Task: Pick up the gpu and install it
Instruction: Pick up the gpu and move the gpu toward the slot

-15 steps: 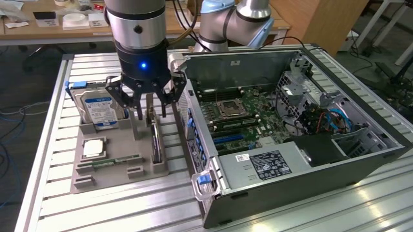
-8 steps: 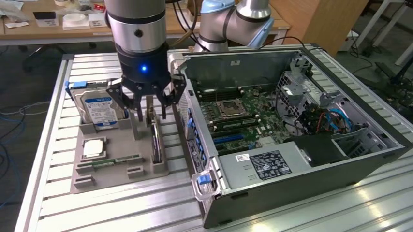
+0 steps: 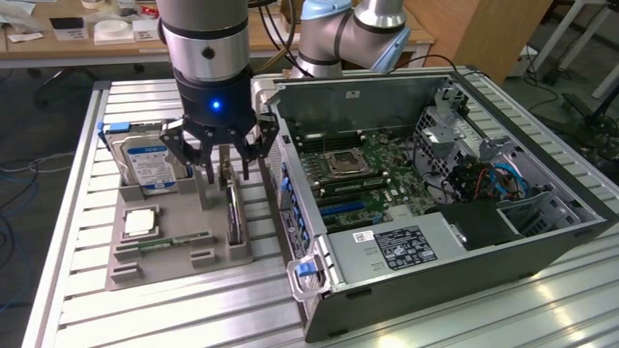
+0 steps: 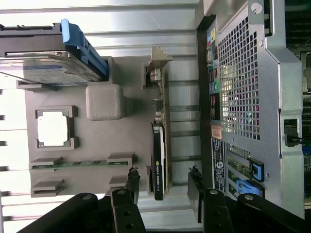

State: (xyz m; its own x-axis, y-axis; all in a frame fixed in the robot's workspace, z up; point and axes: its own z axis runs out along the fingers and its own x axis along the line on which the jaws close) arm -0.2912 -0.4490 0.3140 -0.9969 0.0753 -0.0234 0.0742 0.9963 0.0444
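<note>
1. Exterior view: The gripper hangs straight down over a grey tray on the slatted table. Its fingers are spread and hold nothing.
2. The gpu stands on its long edge in slots at the side of the tray nearest the computer case. Its top edge is right under the fingertips. Standing it up this way likely leaves both flat faces free for a pinch from above.
3. The hard drive stands upright at the tray's far corner, towards the exterior view's left, apart from the gripper.
4. The case lies on its side with the panel off, so the motherboard faces up. That probably lets a card go in from above.
5. Wrist view: The gripper looks down the card. One of the fingers sits on each side of the gpu, with a gap on both sides, so there is no grasp yet.
6. The card's metal bracket is at the end away from the fingers.
7. The processor chip and memory stick lie in their own pockets of the tray, well apart from the card.
</note>
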